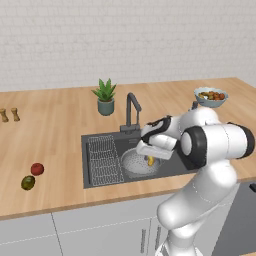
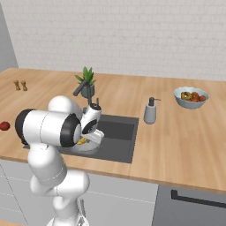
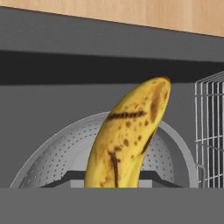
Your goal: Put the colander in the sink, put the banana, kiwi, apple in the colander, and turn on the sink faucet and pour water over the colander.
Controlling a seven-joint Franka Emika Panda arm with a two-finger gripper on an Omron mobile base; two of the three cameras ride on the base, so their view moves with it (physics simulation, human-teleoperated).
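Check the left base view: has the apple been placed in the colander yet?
No: the apple lies on the wooden counter beside the kiwi, well left of the sink, where the colander sits.

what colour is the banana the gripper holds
Yellow with dark brown spots and streaks; the banana shows best in the hand view.

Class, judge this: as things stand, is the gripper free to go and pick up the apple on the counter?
Probably not yet. The gripper is shut on the banana over the colander in the sink. The apple lies unobstructed on the counter beside the kiwi.
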